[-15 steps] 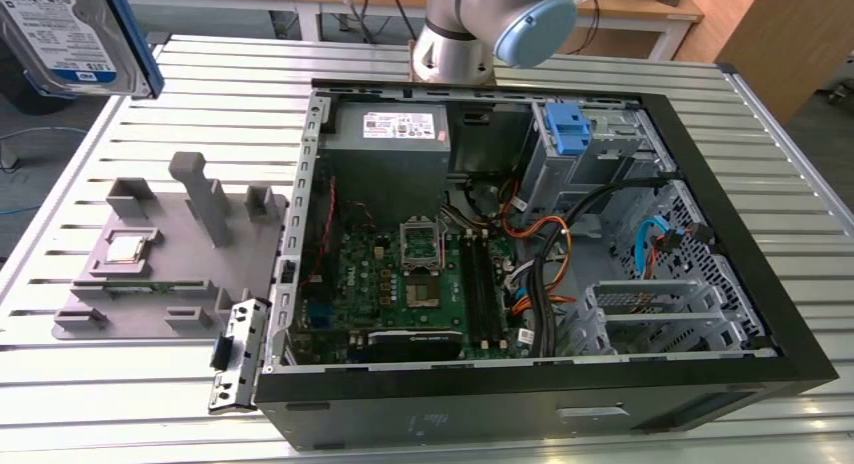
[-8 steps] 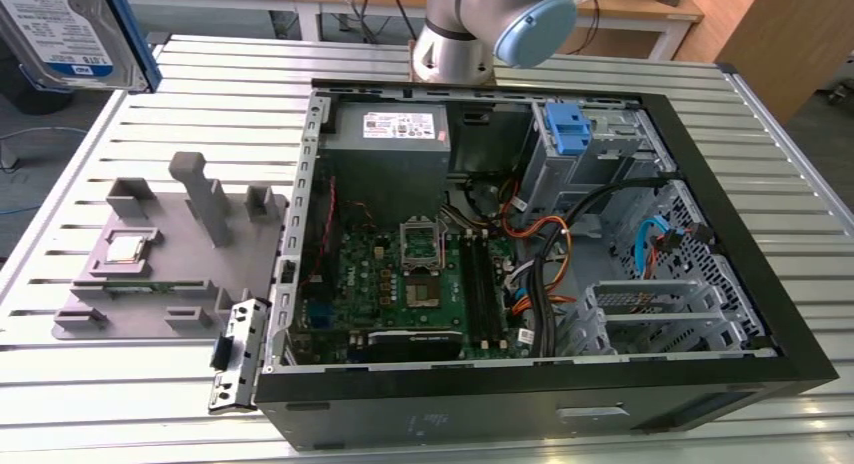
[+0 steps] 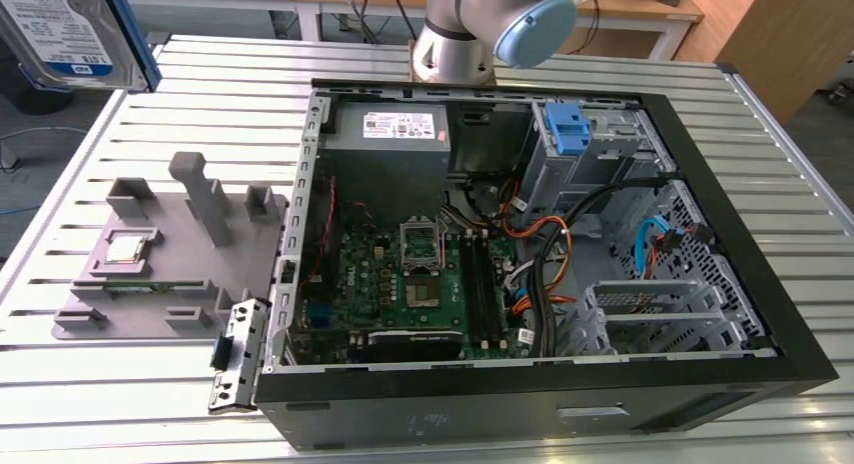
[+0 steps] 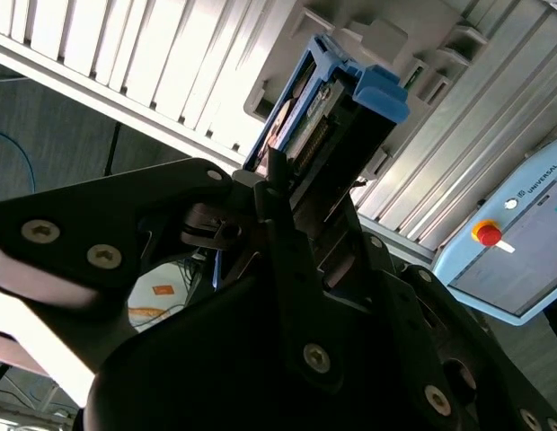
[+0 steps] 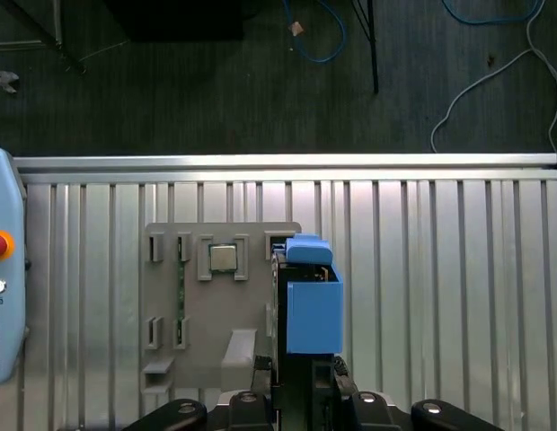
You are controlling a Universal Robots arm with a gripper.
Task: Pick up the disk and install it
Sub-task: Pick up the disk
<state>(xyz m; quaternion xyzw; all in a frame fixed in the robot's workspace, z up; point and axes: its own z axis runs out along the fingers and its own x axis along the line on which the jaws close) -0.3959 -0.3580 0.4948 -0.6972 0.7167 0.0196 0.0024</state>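
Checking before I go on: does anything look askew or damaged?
Nothing damaged or spilled. The claw holds the disk squarely. One metal strip lies tilted on the table beside a corner of the open case, at the exterior view's left.

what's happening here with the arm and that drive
The gripper has its fingers shut on one end of the disk, holding it in the air over the edge of the grey parts tray on the slatted table. The disk is not yet in the open computer case.
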